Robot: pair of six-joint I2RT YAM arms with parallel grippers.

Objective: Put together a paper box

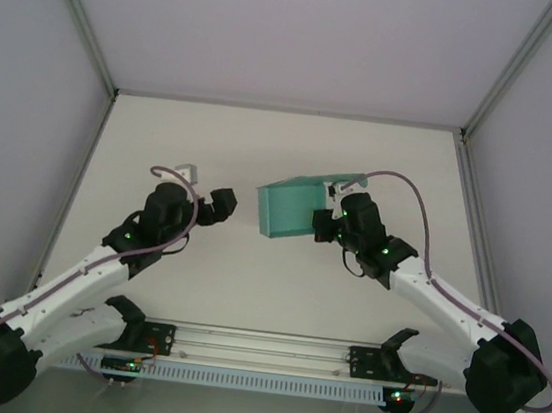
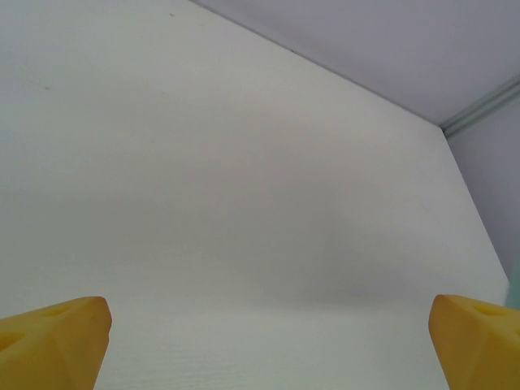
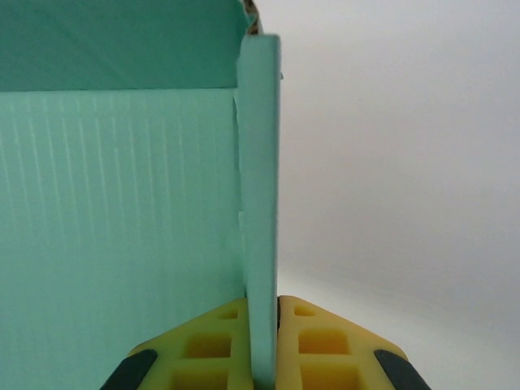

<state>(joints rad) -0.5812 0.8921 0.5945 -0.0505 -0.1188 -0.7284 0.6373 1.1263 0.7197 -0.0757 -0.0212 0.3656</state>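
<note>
While your right end effector point(image 3: 262, 345) pinched one upright wall of the teal box point(image 1: 294, 209), you held it tilted near the middle of the bench point(image 1: 246, 284), seemingly lifted clear. Your left end effector point(image 1: 224, 203) stood wide and empty, near the box but apart from it. Several walls looked raised, so the folding seemed partly done. The top gaped open, and I judged the closing flaps not yet tucked.
</note>
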